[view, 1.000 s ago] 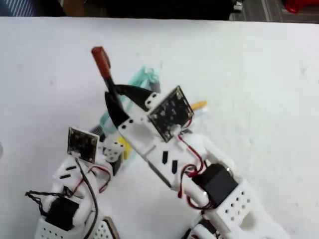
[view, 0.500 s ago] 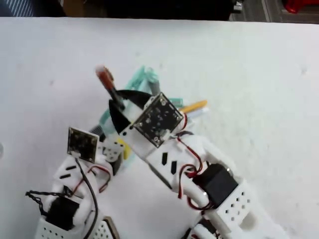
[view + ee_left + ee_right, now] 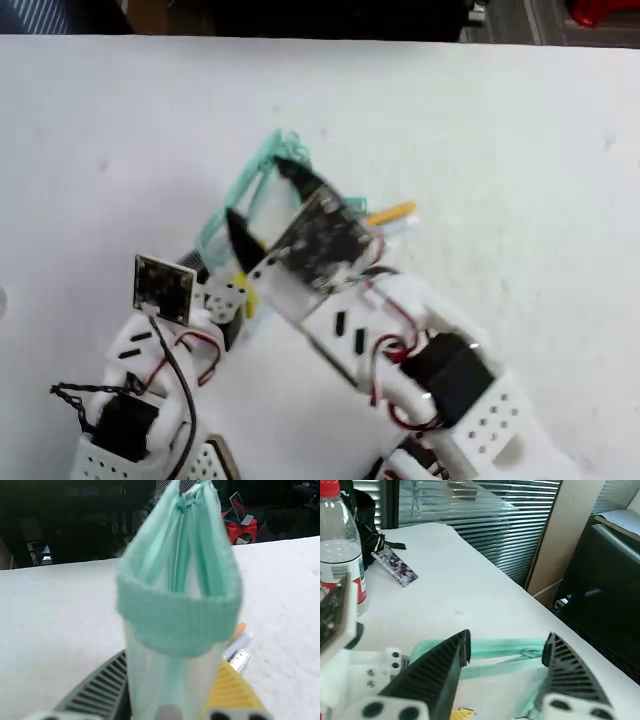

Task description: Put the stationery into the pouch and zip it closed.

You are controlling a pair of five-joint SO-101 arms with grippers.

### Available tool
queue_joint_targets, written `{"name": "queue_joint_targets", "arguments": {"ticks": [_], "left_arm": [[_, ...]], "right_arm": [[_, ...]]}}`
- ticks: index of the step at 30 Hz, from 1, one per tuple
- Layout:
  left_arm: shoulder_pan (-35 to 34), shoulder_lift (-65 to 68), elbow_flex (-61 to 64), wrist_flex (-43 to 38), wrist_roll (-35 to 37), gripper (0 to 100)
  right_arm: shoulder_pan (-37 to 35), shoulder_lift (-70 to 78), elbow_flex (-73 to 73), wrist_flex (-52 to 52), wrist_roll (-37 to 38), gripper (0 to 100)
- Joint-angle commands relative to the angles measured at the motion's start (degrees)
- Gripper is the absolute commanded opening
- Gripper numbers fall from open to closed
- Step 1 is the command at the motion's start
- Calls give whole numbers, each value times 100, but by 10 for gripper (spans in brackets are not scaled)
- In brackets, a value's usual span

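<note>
On the white table (image 3: 520,130), the left arm (image 3: 150,350) clamps its jaws on the mint pouch (image 3: 177,615), steadying it beneath the right arm (image 3: 340,320), jaws parted.

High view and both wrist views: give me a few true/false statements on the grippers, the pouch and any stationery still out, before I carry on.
1. The right gripper is open with nothing between its jaws. True.
2. The left gripper is clear of the pouch. False: it is clamped on one end of the teal-trimmed pouch.
3. An orange pencil lies on the table, outside the pouch. True.
4. The right gripper hangs at the table's edge, far from the pouch. False: it is right over the pouch, one finger on each side of the teal rim.
</note>
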Motion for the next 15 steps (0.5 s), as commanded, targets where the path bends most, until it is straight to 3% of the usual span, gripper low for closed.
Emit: {"name": "queue_joint_targets", "arguments": {"ticks": [1, 8, 15], "left_arm": [[-40, -75, -62, -185, -9, 168], [-40, -75, -70, -185, -18, 123], [-31, -75, -70, -185, -18, 120]], "right_arm": [[664, -84, -651, 119, 35, 220], [2563, 382, -1020, 374, 88, 219], [3899, 2369, -1055, 840, 615, 219]]}}
